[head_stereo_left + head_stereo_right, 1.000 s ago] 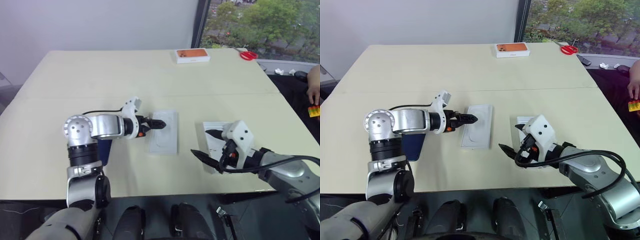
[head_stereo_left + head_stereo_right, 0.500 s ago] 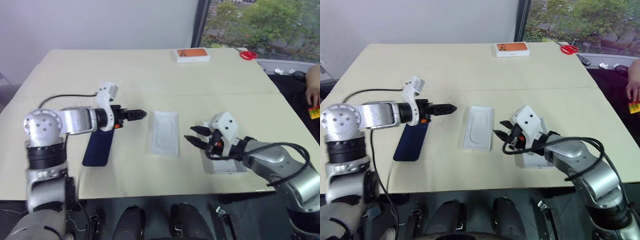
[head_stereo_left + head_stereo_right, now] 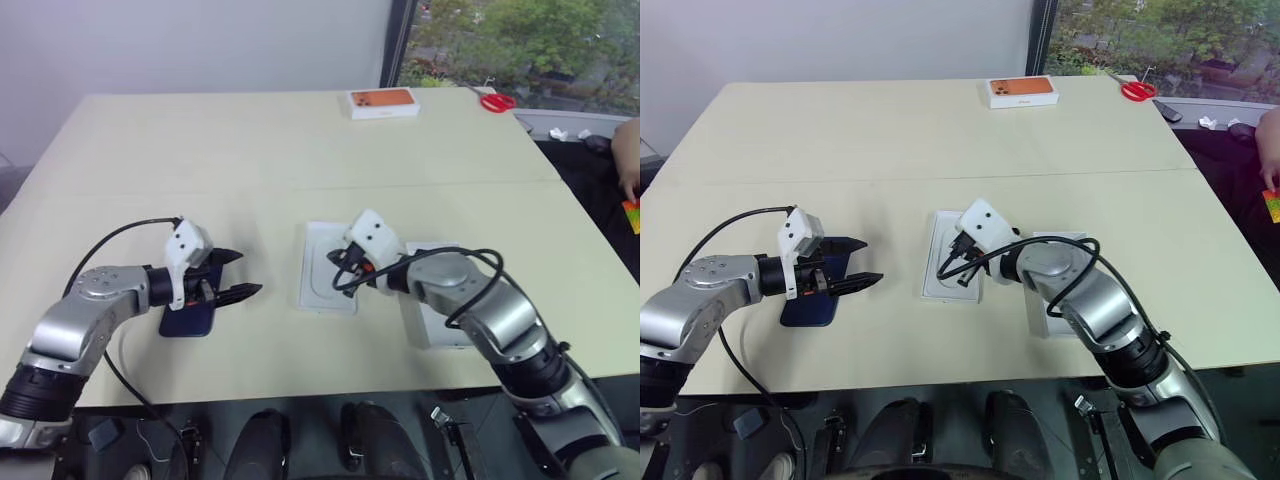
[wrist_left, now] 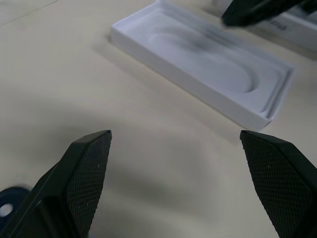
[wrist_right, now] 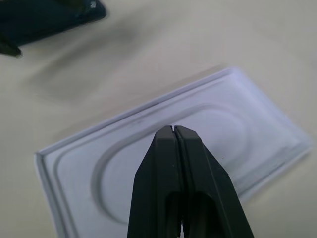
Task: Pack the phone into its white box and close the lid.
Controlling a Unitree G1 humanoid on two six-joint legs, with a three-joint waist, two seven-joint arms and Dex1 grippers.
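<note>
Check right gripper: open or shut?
Shut. The right gripper has its fingers pressed together, holding nothing, over the white box's tray.

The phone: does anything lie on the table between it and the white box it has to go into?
No. Only bare table lies between the phone and the white box's tray with the oval recess, and the shut right gripper hangs over it.
</note>
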